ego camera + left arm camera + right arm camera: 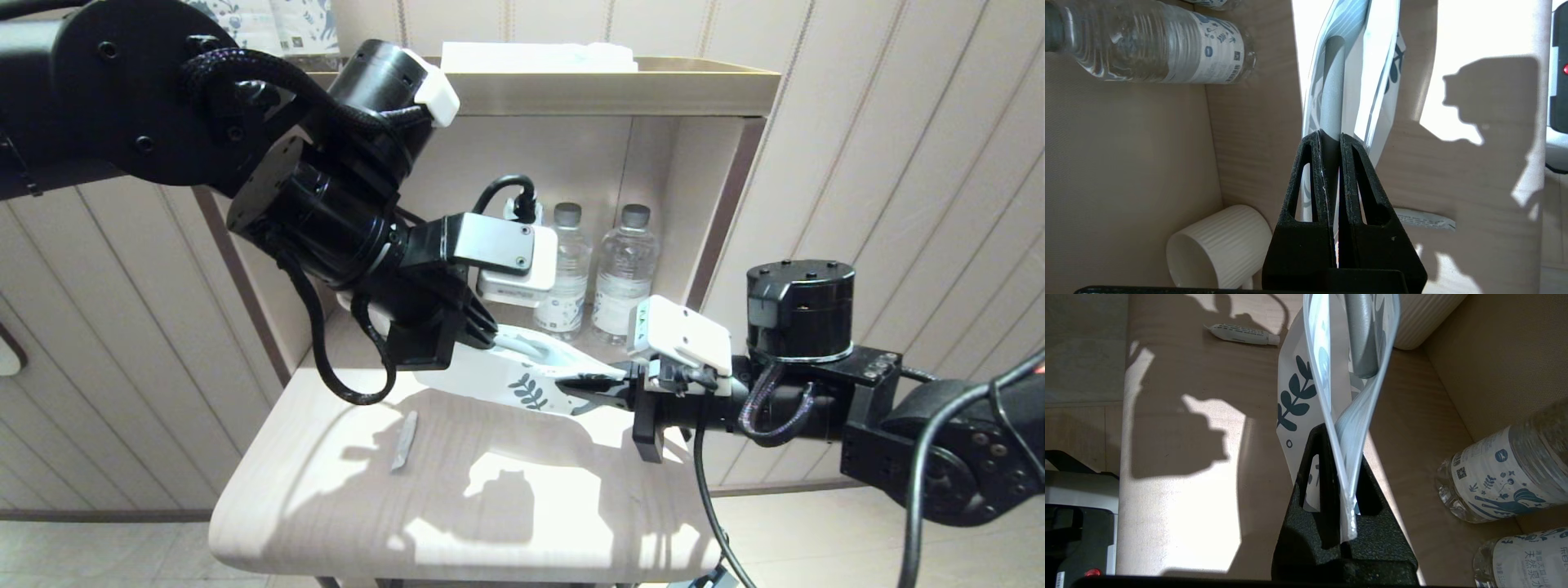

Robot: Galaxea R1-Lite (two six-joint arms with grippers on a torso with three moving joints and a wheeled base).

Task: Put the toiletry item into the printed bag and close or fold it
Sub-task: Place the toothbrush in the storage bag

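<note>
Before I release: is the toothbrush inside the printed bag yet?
Partly in. The toothbrush reaches into the printed bag; the left gripper grips its handle outside.

— What colour was the printed bag [522, 384]?
— White, with dark teal leaf sprigs printed near one end; the toothbrush [1332, 102] handle inside it was plain pale grey.
— And the hands?
— Both matte black — the left hand [1332, 139] and the right hand [600, 385] alike, each with a white block on its wrist.
— The desk [457, 523]?
— Pale wood grain, washed with bright light and dark shadows.
— Anything else patterned?
— The ribbed mug [1220, 249] was cream-white, and the clear water bottles [620, 278] had grey caps and white labels with blue drawings.
</note>
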